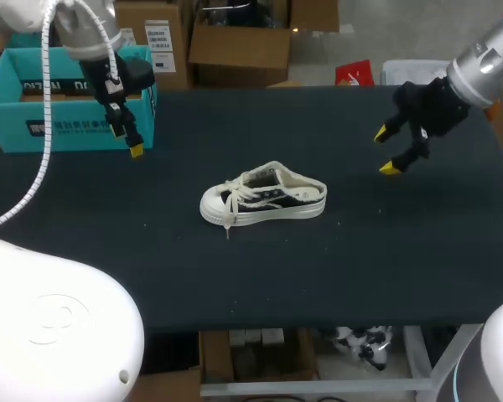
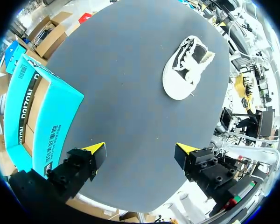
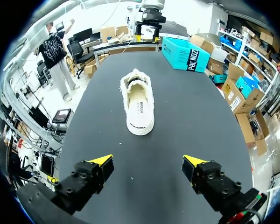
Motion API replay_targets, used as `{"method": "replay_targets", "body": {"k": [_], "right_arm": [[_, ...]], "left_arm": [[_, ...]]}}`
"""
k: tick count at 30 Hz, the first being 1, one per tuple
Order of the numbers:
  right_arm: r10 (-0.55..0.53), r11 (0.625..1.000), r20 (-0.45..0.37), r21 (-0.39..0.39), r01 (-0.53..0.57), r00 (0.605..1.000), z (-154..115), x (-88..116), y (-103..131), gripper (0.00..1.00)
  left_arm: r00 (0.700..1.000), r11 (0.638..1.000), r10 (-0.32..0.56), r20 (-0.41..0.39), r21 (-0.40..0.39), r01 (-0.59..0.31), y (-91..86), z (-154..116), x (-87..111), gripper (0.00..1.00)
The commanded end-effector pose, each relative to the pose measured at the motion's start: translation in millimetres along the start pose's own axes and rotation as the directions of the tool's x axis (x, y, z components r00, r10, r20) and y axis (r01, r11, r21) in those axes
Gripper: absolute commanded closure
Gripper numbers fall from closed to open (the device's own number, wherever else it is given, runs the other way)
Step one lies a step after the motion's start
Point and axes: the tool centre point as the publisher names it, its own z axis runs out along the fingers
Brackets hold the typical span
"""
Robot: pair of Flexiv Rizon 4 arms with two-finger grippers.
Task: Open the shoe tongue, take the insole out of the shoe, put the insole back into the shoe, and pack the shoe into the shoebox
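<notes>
Nothing seems begun: the white-and-black canvas shoe (image 1: 264, 197) lies on the dark worktop (image 1: 235, 268), insole (image 3: 139, 105) inside. The left pincer (image 2: 140, 151) and right pincer (image 1: 384, 151) hang spread, well apart from it, as is the teal cardboard shoebox (image 1: 67, 126).

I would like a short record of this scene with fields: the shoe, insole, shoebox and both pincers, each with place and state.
shoe: standing on its sole, middle of the table, toe toward my left
insole: inside the shoe
shoebox: teal, open top, far left of the table
left pincer: open, empty, above the table beside the shoebox
right pincer: open, empty, above the table's far right, apart from the shoe
</notes>
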Motion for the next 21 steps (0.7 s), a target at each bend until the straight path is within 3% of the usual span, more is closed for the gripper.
{"method": "replay_targets", "body": {"k": [1,9,10,14,21], "right_arm": [[0.017,0.999,0.008,0.026,-0.018,1.0,28.3,6.3,11.3,0.0],[0.04,0.997,-0.023,-0.062,-0.042,0.999,82.6,21.2,21.5,0.0],[0.045,0.996,-0.025,-0.075,-0.046,0.999,86.2,22.4,21.5,0.0],[0.074,0.992,-0.03,-0.099,-0.077,0.997,97.3,28.9,22.1,0.0],[0.097,0.983,-0.029,-0.151,-0.101,0.995,118.5,34.6,25.2,0.0]], "left_arm": [[0.979,0.979,-0.203,0.032,-0.015,0.203,-20.3,10.4,18.2,0.0],[0.904,0.905,-0.425,0.051,0.01,0.425,-52.8,4.6,49.3,0.0],[0.891,0.894,-0.448,0.081,0.02,0.448,-55.6,4.8,53.2,0.0],[0.874,0.877,-0.481,0.073,0.046,0.479,-62.3,4.7,64.4,0.0],[0.909,0.908,-0.416,0.027,0.058,0.414,-78.2,15.5,89.0,0.0]]}}
